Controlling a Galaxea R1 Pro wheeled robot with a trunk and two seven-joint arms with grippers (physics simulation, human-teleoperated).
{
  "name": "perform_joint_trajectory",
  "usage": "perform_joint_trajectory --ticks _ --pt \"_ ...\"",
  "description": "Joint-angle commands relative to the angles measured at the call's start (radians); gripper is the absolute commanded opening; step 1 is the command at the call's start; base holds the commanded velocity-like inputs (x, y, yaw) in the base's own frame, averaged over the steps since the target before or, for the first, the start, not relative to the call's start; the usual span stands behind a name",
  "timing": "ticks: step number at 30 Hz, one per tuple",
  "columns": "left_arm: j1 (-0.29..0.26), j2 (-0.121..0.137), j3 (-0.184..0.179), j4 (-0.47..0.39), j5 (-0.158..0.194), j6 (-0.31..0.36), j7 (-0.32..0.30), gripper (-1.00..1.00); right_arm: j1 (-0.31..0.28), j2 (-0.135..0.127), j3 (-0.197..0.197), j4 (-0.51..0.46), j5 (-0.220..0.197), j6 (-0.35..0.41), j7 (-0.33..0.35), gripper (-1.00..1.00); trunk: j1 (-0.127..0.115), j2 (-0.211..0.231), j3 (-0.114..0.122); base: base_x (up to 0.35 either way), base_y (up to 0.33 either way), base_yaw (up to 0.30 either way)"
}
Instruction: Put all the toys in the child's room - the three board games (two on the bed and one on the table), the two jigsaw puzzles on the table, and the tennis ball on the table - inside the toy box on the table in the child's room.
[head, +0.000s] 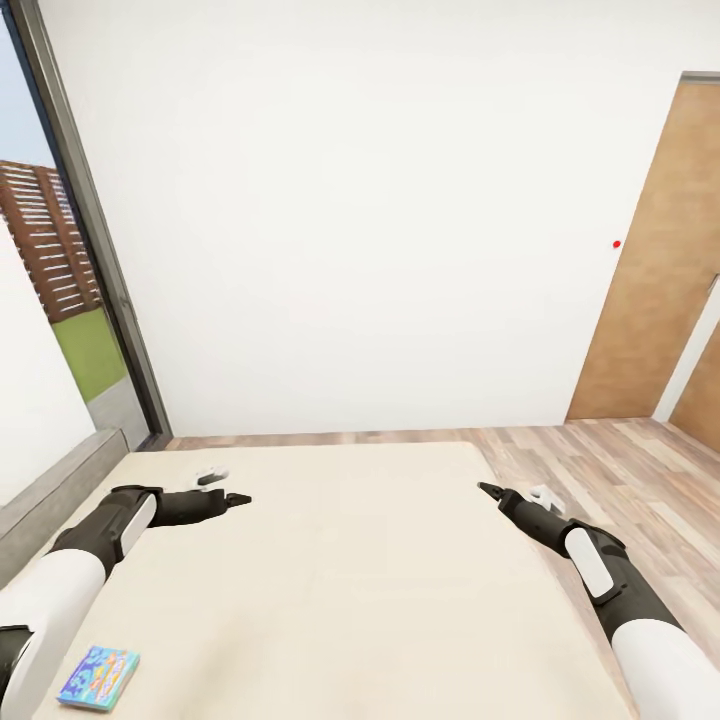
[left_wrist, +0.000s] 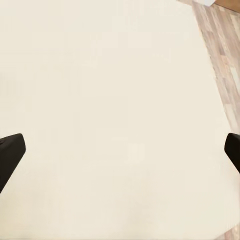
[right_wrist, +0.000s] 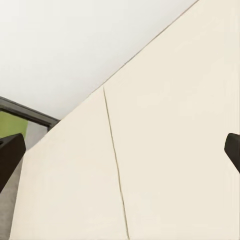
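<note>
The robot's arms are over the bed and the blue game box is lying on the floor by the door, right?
Not quite. The blue game box lies on the bed, near the robot's left arm, as the head view shows. Both arms are over the bed.

A board game (head: 98, 678) lies on the bed (head: 340, 600) at its near left corner. A window (head: 60, 280) stands left of the bed, a door (head: 655, 260) to the far right.
</note>
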Motion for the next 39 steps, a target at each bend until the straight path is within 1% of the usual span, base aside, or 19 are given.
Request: perform_joint_trajectory --ticks 1,21,31,35,39 --pt "-0.001 0.001 0.002 0.0 0.006 0.008 -0.001 1.0 -0.001 0.001 -0.004 -0.001 -0.004 0.008 0.002 1.0 0.001 -0.002 -0.002 0.0 0.278 0.0" --pt "-0.001 0.001 0.002 0.0 0.006 0.008 -0.001 1.0 -0.001 0.001 -0.003 -0.001 -0.004 0.008 0.002 1.0 0.001 -0.002 -0.002 -0.001 0.278 0.0" --pt "-0.001 0.001 0.002 0.0 0.004 0.008 0.001 1.0 -0.001 0.001 -0.003 -0.001 -0.004 0.006 0.002 1.0 0.001 -0.002 -0.002 -0.065 0.278 0.0" --pt "-0.001 0.004 0.002 0.002 0.001 0.01 0.004 1.0 -0.001 0.003 -0.002 -0.001 -0.003 0.004 -0.001 1.0 0.001 -0.002 -0.002 -0.084 0.274 0.0" --pt "-0.001 0.011 0.001 0.003 0.0 0.011 0.009 1.0 -0.001 0.01 0.005 -0.009 0.01 0.001 -0.014 1.0 0.001 -0.002 -0.002 -0.038 0.138 0.0"
